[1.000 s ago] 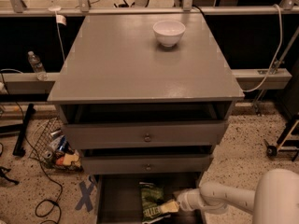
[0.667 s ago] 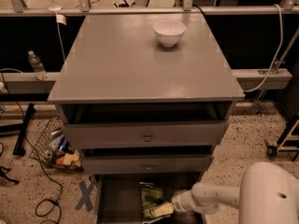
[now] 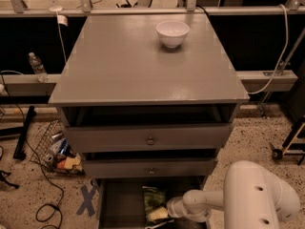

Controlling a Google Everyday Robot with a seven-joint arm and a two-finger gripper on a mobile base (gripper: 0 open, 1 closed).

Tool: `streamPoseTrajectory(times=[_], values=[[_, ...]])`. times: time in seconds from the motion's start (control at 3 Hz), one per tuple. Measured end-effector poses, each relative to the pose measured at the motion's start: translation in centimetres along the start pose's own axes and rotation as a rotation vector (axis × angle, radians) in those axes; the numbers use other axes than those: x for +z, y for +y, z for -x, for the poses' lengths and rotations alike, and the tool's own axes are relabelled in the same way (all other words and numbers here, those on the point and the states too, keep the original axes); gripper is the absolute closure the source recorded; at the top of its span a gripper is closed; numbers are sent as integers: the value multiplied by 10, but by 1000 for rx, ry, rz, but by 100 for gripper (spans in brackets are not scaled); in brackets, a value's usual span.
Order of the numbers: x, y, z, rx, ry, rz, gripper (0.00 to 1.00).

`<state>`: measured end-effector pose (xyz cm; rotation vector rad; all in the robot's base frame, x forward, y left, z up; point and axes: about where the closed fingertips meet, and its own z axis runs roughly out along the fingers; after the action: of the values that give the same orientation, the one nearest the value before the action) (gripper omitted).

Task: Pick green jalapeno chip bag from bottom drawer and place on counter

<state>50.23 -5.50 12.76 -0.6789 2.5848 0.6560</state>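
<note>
Movement over the last second is small but telling. The hand (image 3: 158, 215) has slid a little further left inside the bottom drawer (image 3: 119, 204), from the drawer's right half toward its middle, and now sits over the near end of the green jalapeno chip bag (image 3: 153, 199). The white arm (image 3: 257, 194) behind it has followed, its bulky housing crowding the drawer's right front corner.

The bag has not budged. It lies flat on the drawer floor, near the drawer's middle, with its long side running front to back. Whether the hand is open or closed on the bag cannot be told, since its tip merges with the pale end of the bag.

By my reading the approach is ending and the grasp is about to be made or is just being made; nothing is lifted yet. The counter (image 3: 119, 66), above the drawer and past the two upper drawers (image 3: 150, 140), carries only a white bowl (image 3: 172, 32) toward the side farthest from the drawer's front.
</note>
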Motion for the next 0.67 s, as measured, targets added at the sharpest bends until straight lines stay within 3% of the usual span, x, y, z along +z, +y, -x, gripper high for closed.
streamPoseTrajectory(times=[0.33,0.67], values=[[13,2,5,7,-11,-36,17],[13,2,5,7,-11,-37,39]])
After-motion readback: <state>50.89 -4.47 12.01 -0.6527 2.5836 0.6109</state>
